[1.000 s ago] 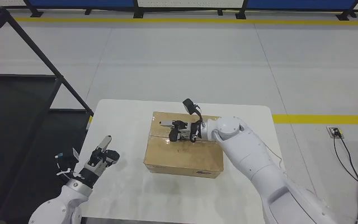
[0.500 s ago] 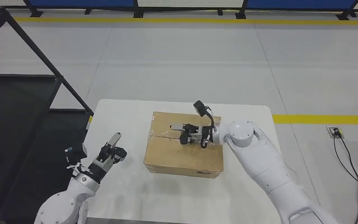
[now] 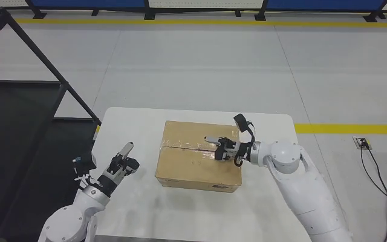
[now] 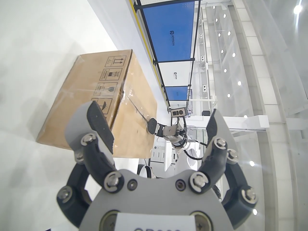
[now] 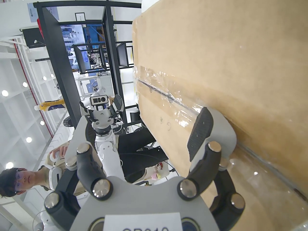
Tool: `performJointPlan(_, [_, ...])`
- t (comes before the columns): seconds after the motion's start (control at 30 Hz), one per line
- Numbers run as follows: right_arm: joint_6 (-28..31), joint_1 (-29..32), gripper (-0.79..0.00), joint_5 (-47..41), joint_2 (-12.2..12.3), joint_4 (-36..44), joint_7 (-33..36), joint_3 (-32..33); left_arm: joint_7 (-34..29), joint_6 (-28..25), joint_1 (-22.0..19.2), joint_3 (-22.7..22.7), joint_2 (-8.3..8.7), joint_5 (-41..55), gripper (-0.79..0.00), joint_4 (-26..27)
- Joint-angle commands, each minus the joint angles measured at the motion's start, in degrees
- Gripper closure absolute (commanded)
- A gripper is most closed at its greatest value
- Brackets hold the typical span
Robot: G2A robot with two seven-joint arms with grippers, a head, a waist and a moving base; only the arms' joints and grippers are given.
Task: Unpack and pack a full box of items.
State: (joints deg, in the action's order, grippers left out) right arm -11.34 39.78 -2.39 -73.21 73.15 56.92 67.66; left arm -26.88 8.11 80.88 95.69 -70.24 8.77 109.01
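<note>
While the box (image 3: 196, 166) sits sealed in the middle of the counter (image 3: 133, 130), flaps down and clear tape (image 3: 184, 145) along its top seam, we judge the unpacking step is only at its start: opening the lid. The right claw (image 3: 217, 146) lies low over the box top near the right end of the seam, its jaws spread wide, holding nothing. In the right wrist view one finger (image 5: 209, 131) rests right at the taped slit. The left claw (image 3: 127, 156) hangs above the left part of the counter, well apart from the box, likewise spread wide and empty.

The next move, as we see it, calls for the seam to be split through to the box edge; then a flap must be caught and lifted, perhaps with the left claw steadying the side.

Against the earlier frames, the right claw has drawn along the seam — from near its middle toward the right edge — and the left claw has come slightly nearer the box.
</note>
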Motion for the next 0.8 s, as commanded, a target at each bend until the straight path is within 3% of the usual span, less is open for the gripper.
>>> performJointPlan(0.0, [-0.91, -0.01, -0.785, 0.79, 0.33, -0.34, 0.58, 0.55, 0.07, -0.01, -0.01, 0.05, 0.05, 0.15, -0.785, -0.05])
performJointPlan(0.77, [-1.81, 13.00, -0.785, -2.52, 4.66, 10.82, -1.95, 16.41, -2.22, 0.27, -2.97, -1.30, 0.86, -0.56, -0.785, -1.41])
